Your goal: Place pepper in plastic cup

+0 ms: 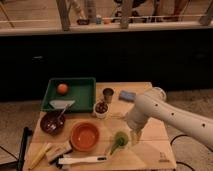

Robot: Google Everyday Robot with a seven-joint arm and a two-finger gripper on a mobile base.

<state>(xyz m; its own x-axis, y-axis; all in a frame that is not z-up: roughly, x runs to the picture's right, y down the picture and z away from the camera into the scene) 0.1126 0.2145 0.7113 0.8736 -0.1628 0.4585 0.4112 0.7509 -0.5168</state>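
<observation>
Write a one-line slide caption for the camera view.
The pepper pokes out of the plastic cup, with the gripper close on the cup's right and the orange bowl to its left.

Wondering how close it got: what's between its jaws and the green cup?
Nothing, in the camera view: the gripper hangs close beside the plastic cup, with the pepper slanting off its lower left.

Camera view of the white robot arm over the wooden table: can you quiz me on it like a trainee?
1. True or false: the small round orange fruit lies in the green rectangular tray.
2. Which is nearest the gripper? A) small round green plastic cup B) round orange bowl C) dark brown bowl
3. Fill in: in the picture, the blue sponge lies ___ of the grey metal cup.
Key: 1 true; 2 A, the gripper is just picture-right of it; 3 right.
</observation>
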